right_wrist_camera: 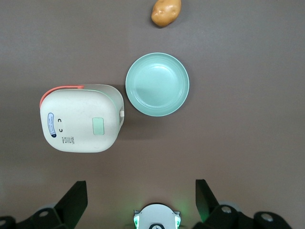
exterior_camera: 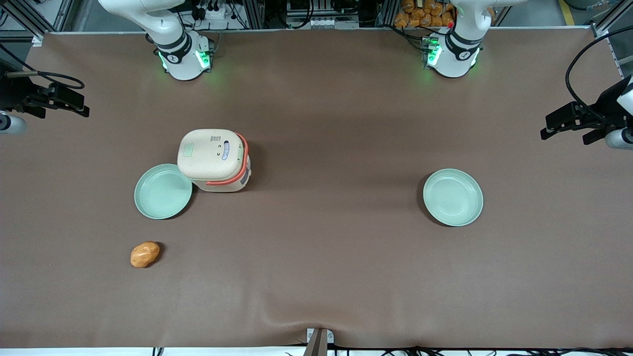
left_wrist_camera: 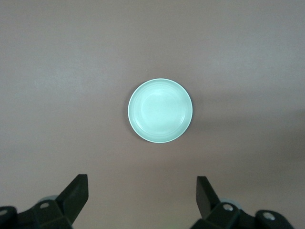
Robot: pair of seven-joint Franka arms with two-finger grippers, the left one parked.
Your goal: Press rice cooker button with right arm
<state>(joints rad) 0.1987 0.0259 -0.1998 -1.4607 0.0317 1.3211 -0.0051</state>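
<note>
The rice cooker (exterior_camera: 212,158) is cream-beige with a coral-orange band and stands with its lid shut, toward the working arm's end of the table. A pale green rectangular patch (exterior_camera: 189,150) sits on its lid. It also shows in the right wrist view (right_wrist_camera: 81,119), with the patch (right_wrist_camera: 98,126) on the lid. The right arm's gripper (right_wrist_camera: 140,183) is open and empty, high above the table, looking down over the arm's base (right_wrist_camera: 156,217) and well apart from the cooker. The gripper itself is at the left edge of the front view; the arm's base (exterior_camera: 183,54) shows in that view too.
A pale green plate (exterior_camera: 163,192) touches the cooker on its left side in the front view, and also shows in the right wrist view (right_wrist_camera: 157,84). A potato (exterior_camera: 145,254) lies nearer the front camera. A second plate (exterior_camera: 453,197) lies toward the parked arm's end.
</note>
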